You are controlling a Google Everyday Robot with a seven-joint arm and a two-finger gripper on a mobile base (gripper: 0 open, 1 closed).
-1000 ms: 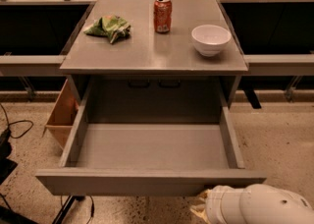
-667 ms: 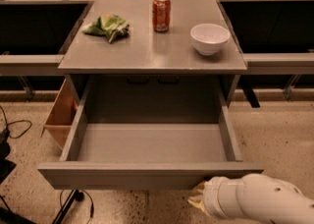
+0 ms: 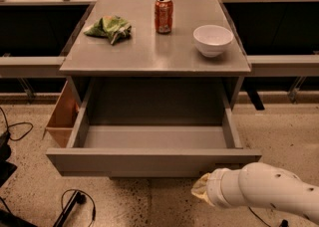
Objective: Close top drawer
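The top drawer (image 3: 149,161) is a wide grey drawer with a plain flat front, pulled partly out from under the grey tabletop (image 3: 149,52). Its shallow grey interior (image 3: 154,136) holds nothing. My gripper (image 3: 202,190), on a white arm coming in from the lower right, sits just below and in front of the right part of the drawer's front panel, very close to it. I cannot tell whether it touches the panel.
On the tabletop stand a red soda can (image 3: 163,15), a white bowl (image 3: 213,40) and a green chip bag (image 3: 109,28). A cardboard box (image 3: 62,116) sits left of the drawer. Cables (image 3: 75,203) lie on the speckled floor at lower left.
The drawer has slid inward toward the cabinet, so less of its interior shows. My gripper and arm have moved forward.
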